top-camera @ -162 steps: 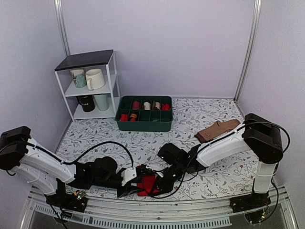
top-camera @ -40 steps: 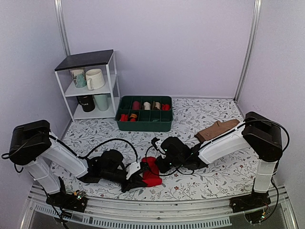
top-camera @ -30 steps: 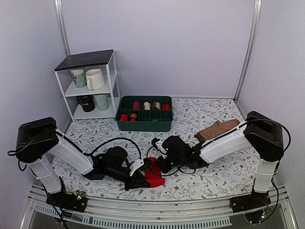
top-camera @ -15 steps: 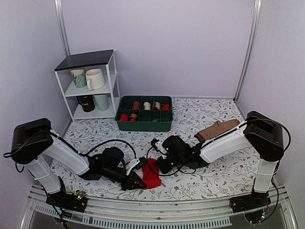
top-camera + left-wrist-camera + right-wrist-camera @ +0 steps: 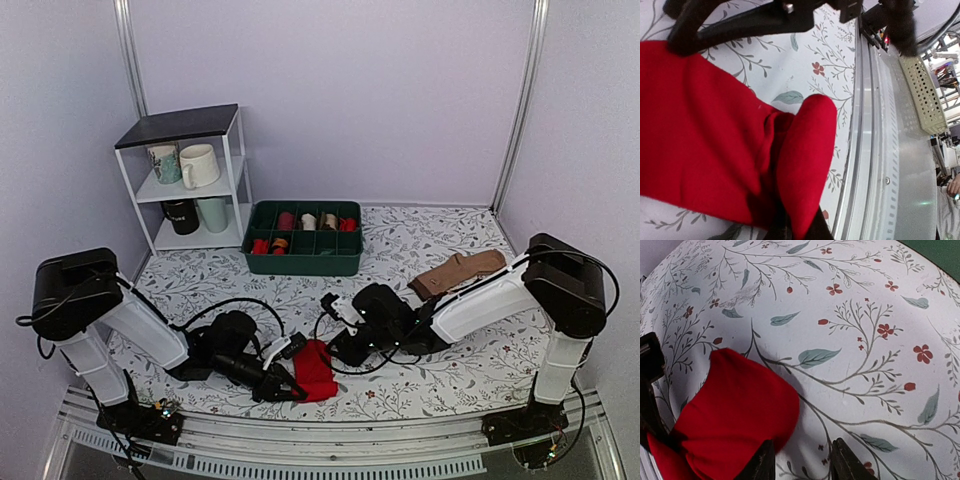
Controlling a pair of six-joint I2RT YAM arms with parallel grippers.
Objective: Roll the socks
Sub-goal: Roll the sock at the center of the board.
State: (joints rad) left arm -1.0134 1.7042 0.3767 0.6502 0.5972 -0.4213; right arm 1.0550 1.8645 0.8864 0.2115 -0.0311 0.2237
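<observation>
**Right gripper [image 5: 802,463] easing back from the bright red fabric socks [image 5: 316,368]**

Compared with half a second ago, the right arm is sitting a little farther to the right, and the red bundle is lying slightly nearer the table's front edge. The right gripper's two black fingers [image 5: 763,460] are standing spread above the floral-patterned tablecloth [image 5: 440,360]. One finger is just beside the rim of the socks, though I cannot tell whether it is touching. The socks are resting as a loose, bunched lump, folded over on themselves, near the front of the table between the two grippers. The left gripper [image 5: 799,231] is coming in from the left and pinching a rounded fold of the red fabric on its near side, close to the metal rail [image 5: 890,150] along the table's edge. Far back in the middle, a dark green divided plastic tray [image 5: 303,262] is holding small rolls. A white wire shelf [image 5: 236,175] with mugs is standing at the far left. A tan-and-brown heap of socks [image 5: 458,272] is lying to the right, well apart from the red ones.
</observation>
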